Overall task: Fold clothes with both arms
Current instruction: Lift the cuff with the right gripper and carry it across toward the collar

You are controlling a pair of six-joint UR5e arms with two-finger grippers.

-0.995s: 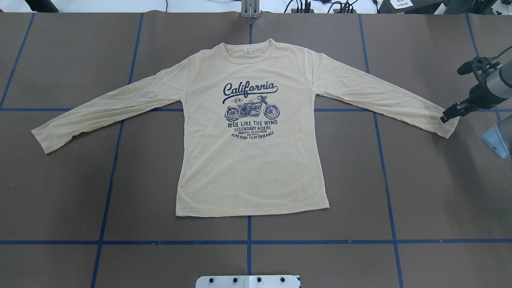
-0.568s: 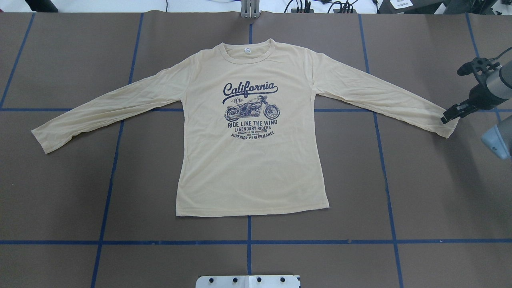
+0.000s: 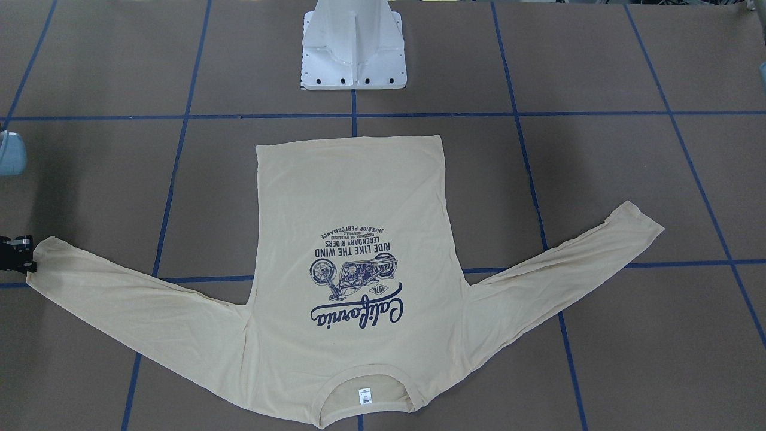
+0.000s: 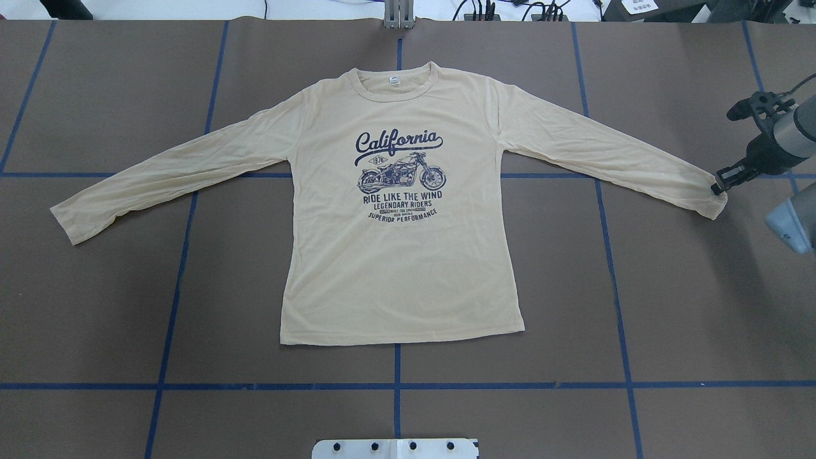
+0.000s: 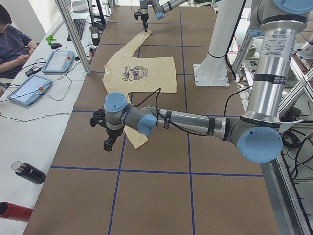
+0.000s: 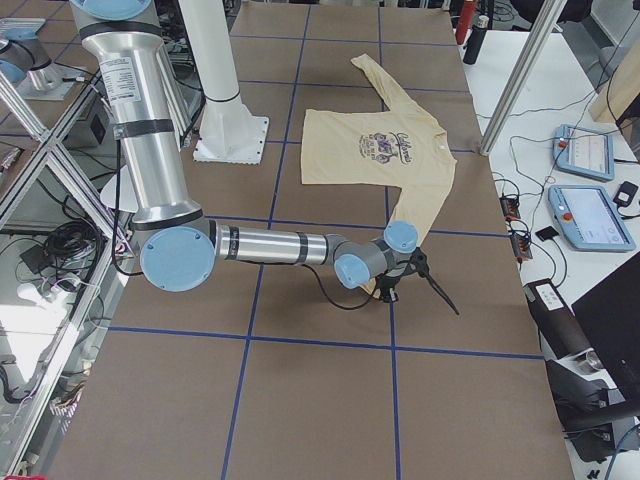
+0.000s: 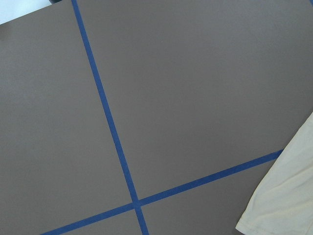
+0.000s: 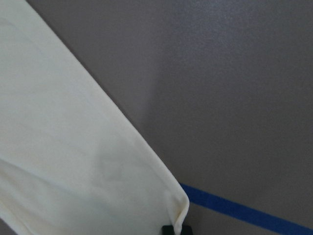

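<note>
The cream long-sleeved T-shirt (image 4: 395,268) lay flat and print-up in the middle of the desk (image 4: 669,306), sleeves spread wide. The right gripper (image 4: 719,185) was at the cuff on its side, clenched on the corner, cloth puckered there. The left gripper (image 5: 107,143) hung near the other cuff — released or clenched, couldn't tell.

Left gripper (image 5: 107,144) sits outside the overhead frame, right gripper (image 4: 720,185) jaws too small to read, wrist view crops its fingers (image 8: 171,230).
</note>
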